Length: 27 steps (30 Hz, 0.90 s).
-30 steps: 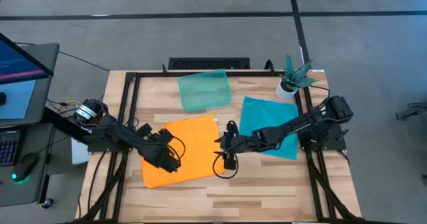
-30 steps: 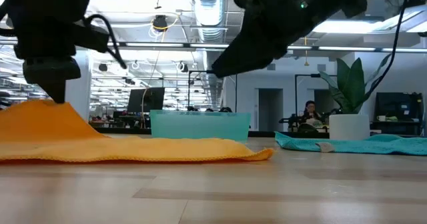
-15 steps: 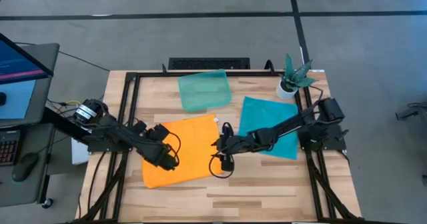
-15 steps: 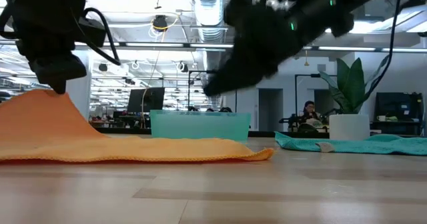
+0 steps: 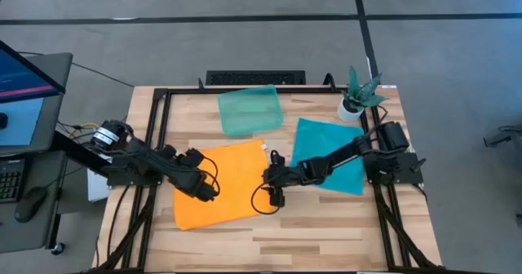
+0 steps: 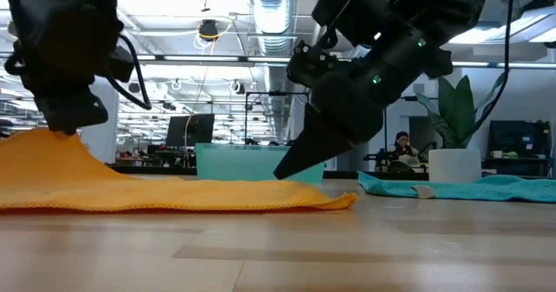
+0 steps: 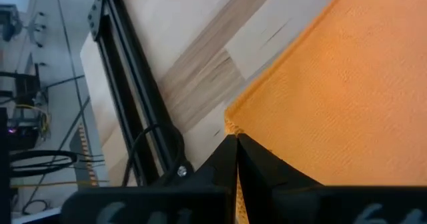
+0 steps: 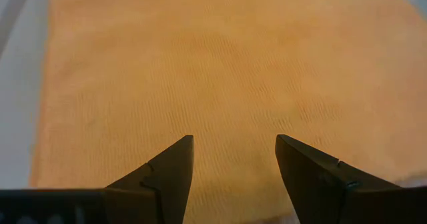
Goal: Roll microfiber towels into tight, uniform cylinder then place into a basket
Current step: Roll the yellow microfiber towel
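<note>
Since a second ago, the right gripper (image 8: 233,161), fingers parted and empty, has been brought lower over the bright orange microfiber towel's (image 5: 232,176) edge; the left gripper (image 7: 235,144) is clenched on its corner, apparently for rolling. The translucent pale-green plastic basket (image 5: 249,109) sits beyond.

The tabletop (image 5: 310,225) is pale wood planking edged by a black metal frame (image 5: 159,111). An orange towel (image 5: 236,184) lies spread on its left-centre, its left part lifted off the wood. A teal-blue towel (image 5: 326,143) lies flat on the right side, just beside the orange one. At the far edge, near the middle, sits the pale-green translucent basket (image 5: 249,111). In the far right corner a small white pot with a green plant (image 5: 352,103) stands next to the teal-blue towel's far corner.
</note>
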Tool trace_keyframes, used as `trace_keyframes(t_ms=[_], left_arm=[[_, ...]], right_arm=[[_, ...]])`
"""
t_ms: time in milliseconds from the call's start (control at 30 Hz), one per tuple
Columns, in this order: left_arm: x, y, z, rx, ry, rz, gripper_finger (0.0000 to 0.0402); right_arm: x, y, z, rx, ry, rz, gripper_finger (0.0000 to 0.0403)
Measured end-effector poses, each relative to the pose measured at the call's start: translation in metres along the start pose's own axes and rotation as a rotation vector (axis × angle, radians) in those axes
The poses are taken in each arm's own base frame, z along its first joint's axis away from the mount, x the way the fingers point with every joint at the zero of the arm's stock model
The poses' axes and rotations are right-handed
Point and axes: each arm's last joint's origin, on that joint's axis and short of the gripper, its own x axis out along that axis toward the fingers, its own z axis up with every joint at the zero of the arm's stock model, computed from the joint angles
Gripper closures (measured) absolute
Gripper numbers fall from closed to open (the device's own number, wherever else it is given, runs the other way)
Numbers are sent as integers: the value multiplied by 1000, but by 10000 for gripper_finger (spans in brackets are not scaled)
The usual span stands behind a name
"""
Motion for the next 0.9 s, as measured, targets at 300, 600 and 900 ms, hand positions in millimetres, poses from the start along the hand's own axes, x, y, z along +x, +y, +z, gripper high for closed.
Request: trace_keyframes(t_ms=[300, 600, 900], left_arm=[[23, -2, 5, 11, 60, -11, 401], [31, 0, 2, 7, 113, -2, 401], [36, 1, -1, 7, 111, 9, 359]], right_arm=[[0, -3, -8, 39, 85, -11, 165], [-1, -4, -10, 42, 110, -17, 165], [-1, -4, -10, 42, 109, -16, 165]])
